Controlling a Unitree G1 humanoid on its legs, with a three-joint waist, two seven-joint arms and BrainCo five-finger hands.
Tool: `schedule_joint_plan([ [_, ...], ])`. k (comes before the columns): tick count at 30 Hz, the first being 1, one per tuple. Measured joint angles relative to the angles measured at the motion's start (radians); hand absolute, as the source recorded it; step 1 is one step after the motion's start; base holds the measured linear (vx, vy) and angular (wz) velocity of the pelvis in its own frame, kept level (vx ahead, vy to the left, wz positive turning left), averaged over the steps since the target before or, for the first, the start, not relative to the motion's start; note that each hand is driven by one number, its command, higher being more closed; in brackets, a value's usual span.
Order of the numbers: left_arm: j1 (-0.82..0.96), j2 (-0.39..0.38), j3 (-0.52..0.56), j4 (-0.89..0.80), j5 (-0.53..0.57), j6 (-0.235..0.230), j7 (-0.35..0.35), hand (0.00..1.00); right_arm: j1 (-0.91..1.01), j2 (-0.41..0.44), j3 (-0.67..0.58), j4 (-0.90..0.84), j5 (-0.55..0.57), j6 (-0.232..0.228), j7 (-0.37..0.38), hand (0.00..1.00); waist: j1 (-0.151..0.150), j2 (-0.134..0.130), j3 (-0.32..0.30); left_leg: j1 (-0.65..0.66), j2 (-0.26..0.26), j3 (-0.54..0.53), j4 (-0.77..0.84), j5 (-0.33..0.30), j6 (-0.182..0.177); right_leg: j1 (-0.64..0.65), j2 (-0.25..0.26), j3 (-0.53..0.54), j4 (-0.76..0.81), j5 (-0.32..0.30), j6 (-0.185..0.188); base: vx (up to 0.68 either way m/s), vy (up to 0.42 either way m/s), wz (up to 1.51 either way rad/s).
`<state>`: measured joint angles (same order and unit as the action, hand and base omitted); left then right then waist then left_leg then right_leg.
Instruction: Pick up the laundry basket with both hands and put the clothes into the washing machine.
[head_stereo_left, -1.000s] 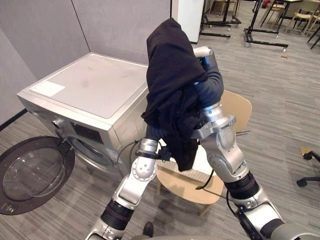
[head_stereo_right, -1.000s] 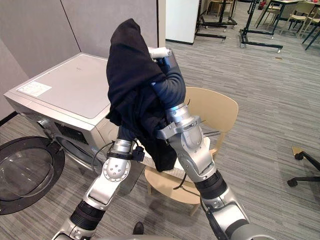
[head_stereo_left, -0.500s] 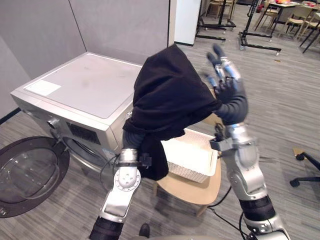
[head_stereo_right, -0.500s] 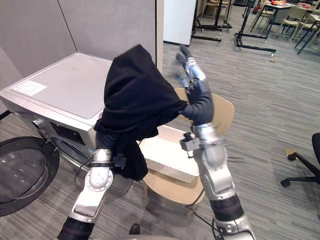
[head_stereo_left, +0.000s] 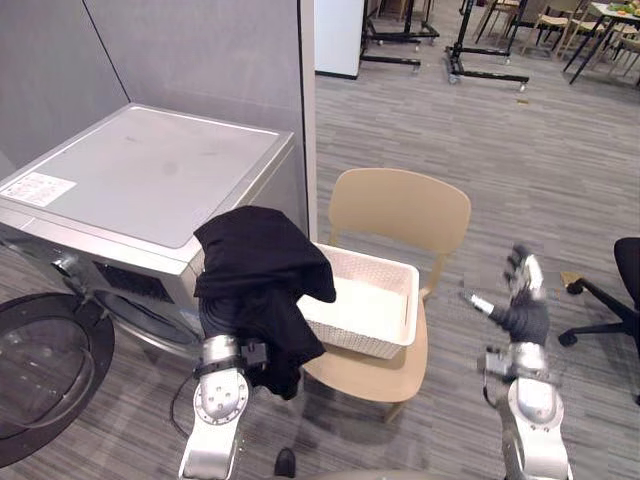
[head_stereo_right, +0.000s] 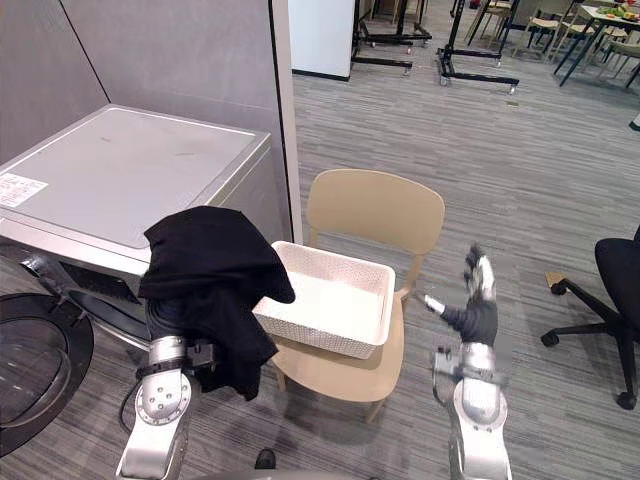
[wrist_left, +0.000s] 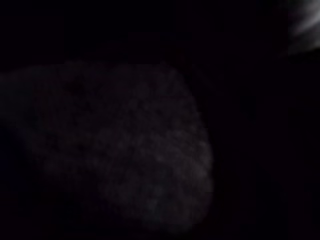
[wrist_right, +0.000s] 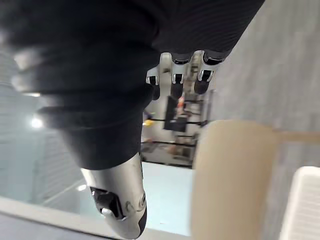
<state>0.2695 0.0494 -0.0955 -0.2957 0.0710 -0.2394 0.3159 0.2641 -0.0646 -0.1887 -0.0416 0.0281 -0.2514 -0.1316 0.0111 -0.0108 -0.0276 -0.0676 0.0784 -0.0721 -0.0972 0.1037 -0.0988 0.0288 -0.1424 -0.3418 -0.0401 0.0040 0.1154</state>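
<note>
A black garment (head_stereo_left: 260, 270) hangs draped over my left hand, which is hidden beneath it, just in front of the washing machine (head_stereo_left: 150, 180) and beside the basket's near corner. Dark cloth (wrist_left: 125, 150) covers the left wrist view. The white laundry basket (head_stereo_left: 405, 290) sits on a tan chair (head_stereo_left: 400, 210) and looks empty inside. The machine's round door (head_stereo_left: 40, 370) stands swung open at the lower left. My right hand (head_stereo_left: 520, 300) is held up to the right of the chair, fingers (wrist_right: 180, 75) straight, holding nothing.
A grey partition wall (head_stereo_left: 190, 50) stands behind the machine. A black office chair (head_stereo_left: 615, 300) is at the right edge. Rolling stands (head_stereo_left: 480, 60) and more chairs are at the far back. Striped grey floor lies open to the right of the tan chair.
My left arm has come down a little with the garment, moving left to the front of the machine. My right hand let go of the cloth, opened and dropped to the right of the chair.
</note>
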Motion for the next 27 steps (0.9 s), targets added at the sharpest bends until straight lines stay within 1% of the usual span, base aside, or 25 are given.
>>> schedule_joint_plan([
  [4, 0.038, -0.006, -0.013, 0.048, -0.001, -0.008, -0.037, 1.00, 0.039, 0.049, 0.006, 0.097, -0.004, 0.007, 0.000, 0.00, 0.001, 0.006, 0.001, 0.000, 0.000, -0.001, -0.001, -0.002, 0.000, 0.000, 0.000, -0.001, 0.002, -0.005, 0.002, 0.00, 0.000, 0.00],
  [6, 0.052, -0.006, -0.022, 0.085, 0.000, -0.008, -0.058, 1.00, 0.049, 0.061, 0.017, 0.119, -0.030, 0.008, -0.001, 0.00, 0.001, 0.008, 0.002, -0.001, 0.000, -0.002, -0.001, -0.002, 0.000, 0.000, 0.000, -0.002, 0.002, -0.006, 0.003, 0.00, 0.000, 0.00],
  [8, 0.062, -0.006, -0.026, 0.108, 0.000, -0.008, -0.076, 1.00, 0.048, 0.060, 0.034, 0.135, -0.039, 0.005, -0.002, 0.00, 0.001, 0.009, 0.002, 0.000, 0.000, -0.004, -0.001, -0.002, 0.000, 0.001, 0.000, -0.004, 0.003, -0.006, 0.003, 0.00, -0.005, 0.02],
  [14, 0.081, -0.005, -0.030, 0.155, 0.000, -0.007, -0.097, 1.00, 0.049, 0.059, 0.089, 0.187, -0.064, 0.005, -0.003, 0.00, 0.003, 0.013, 0.008, -0.004, -0.001, -0.026, 0.000, -0.002, 0.000, 0.002, -0.001, -0.022, 0.022, -0.019, 0.000, 0.00, -0.015, 0.09],
  [16, 0.087, -0.007, -0.030, 0.170, 0.000, -0.007, -0.099, 1.00, 0.044, 0.056, 0.113, 0.190, -0.071, 0.004, -0.006, 0.00, 0.006, 0.014, 0.017, -0.014, -0.001, -0.050, 0.001, -0.001, 0.000, 0.000, -0.001, -0.041, 0.032, -0.025, 0.000, -0.01, -0.028, 0.34],
  [18, 0.085, -0.005, -0.030, 0.184, 0.000, -0.007, -0.100, 1.00, 0.022, 0.047, 0.130, 0.223, -0.077, 0.000, -0.023, 0.00, 0.007, 0.014, 0.040, -0.043, -0.004, -0.093, 0.001, 0.006, -0.008, -0.007, -0.004, -0.087, 0.066, -0.048, -0.001, -0.04, -0.041, 0.83],
  [19, 0.082, -0.006, -0.033, 0.185, 0.000, -0.007, -0.100, 1.00, 0.000, 0.029, 0.144, 0.234, -0.078, 0.000, -0.038, 0.00, 0.010, 0.022, 0.053, -0.091, -0.010, -0.155, 0.002, 0.031, -0.010, -0.040, -0.013, -0.157, 0.117, -0.080, 0.000, -0.01, -0.049, 1.12],
  [20, 0.078, -0.007, -0.033, 0.185, -0.001, -0.007, -0.099, 1.00, -0.011, 0.019, 0.152, 0.234, -0.078, 0.000, -0.045, 0.00, 0.012, 0.024, 0.063, -0.108, -0.014, -0.174, 0.002, 0.044, -0.011, -0.051, -0.018, -0.182, 0.140, -0.093, 0.002, 0.00, -0.042, 1.14],
  [21, 0.073, -0.007, -0.033, 0.185, -0.001, -0.007, -0.099, 1.00, -0.027, 0.009, 0.154, 0.236, -0.078, 0.000, -0.047, 0.00, 0.013, 0.027, 0.076, -0.120, -0.014, -0.172, 0.001, 0.047, -0.005, -0.060, -0.024, -0.199, 0.162, -0.103, 0.000, -0.02, 0.002, 0.88],
  [22, 0.069, -0.007, -0.033, 0.189, -0.002, -0.005, -0.098, 1.00, -0.059, -0.010, 0.156, 0.251, -0.079, 0.000, -0.051, 0.00, 0.027, 0.031, 0.089, -0.149, -0.009, -0.095, -0.005, 0.019, 0.077, -0.069, -0.039, -0.249, 0.189, -0.110, 0.002, -0.04, 0.021, 1.24],
  [23, 0.061, -0.004, -0.048, 0.192, -0.002, -0.002, -0.099, 1.00, -0.075, -0.022, 0.155, 0.255, -0.080, 0.004, -0.069, 0.00, 0.029, 0.019, 0.093, -0.166, -0.010, 0.022, 0.003, -0.049, 0.189, -0.064, -0.065, -0.290, 0.193, -0.104, 0.003, -0.01, 0.031, 1.29],
  [24, 0.057, -0.001, -0.053, 0.192, -0.002, -0.003, -0.098, 1.00, -0.084, -0.030, 0.155, 0.256, -0.080, 0.005, -0.075, 0.00, 0.029, 0.014, 0.099, -0.171, -0.009, 0.067, 0.015, -0.072, 0.220, -0.059, -0.080, -0.298, 0.200, -0.099, 0.005, 0.06, 0.087, 1.16],
  [25, 0.058, 0.004, -0.058, 0.192, -0.004, -0.004, -0.096, 1.00, -0.101, -0.044, 0.159, 0.258, -0.080, 0.005, -0.082, 0.00, 0.039, 0.017, 0.105, -0.184, -0.003, 0.115, 0.054, -0.074, 0.227, -0.048, -0.101, -0.314, 0.220, -0.104, 0.010, 0.07, 0.079, 0.70],
  [26, 0.060, 0.003, -0.074, 0.194, -0.022, -0.005, -0.093, 1.00, -0.127, -0.065, 0.163, 0.260, -0.082, 0.005, -0.082, 0.00, 0.054, 0.033, 0.111, -0.177, 0.017, 0.125, 0.111, -0.006, 0.121, -0.015, -0.102, -0.321, 0.251, -0.153, 0.040, 0.06, 0.059, 0.45],
  [27, 0.060, 0.004, -0.079, 0.199, -0.022, -0.007, -0.092, 1.00, -0.137, -0.063, 0.165, 0.261, -0.083, 0.004, -0.082, 0.00, 0.055, 0.032, 0.109, -0.167, 0.017, 0.122, 0.120, 0.001, 0.059, 0.000, -0.107, -0.317, 0.252, -0.170, 0.048, 0.09, 0.007, 0.23],
])
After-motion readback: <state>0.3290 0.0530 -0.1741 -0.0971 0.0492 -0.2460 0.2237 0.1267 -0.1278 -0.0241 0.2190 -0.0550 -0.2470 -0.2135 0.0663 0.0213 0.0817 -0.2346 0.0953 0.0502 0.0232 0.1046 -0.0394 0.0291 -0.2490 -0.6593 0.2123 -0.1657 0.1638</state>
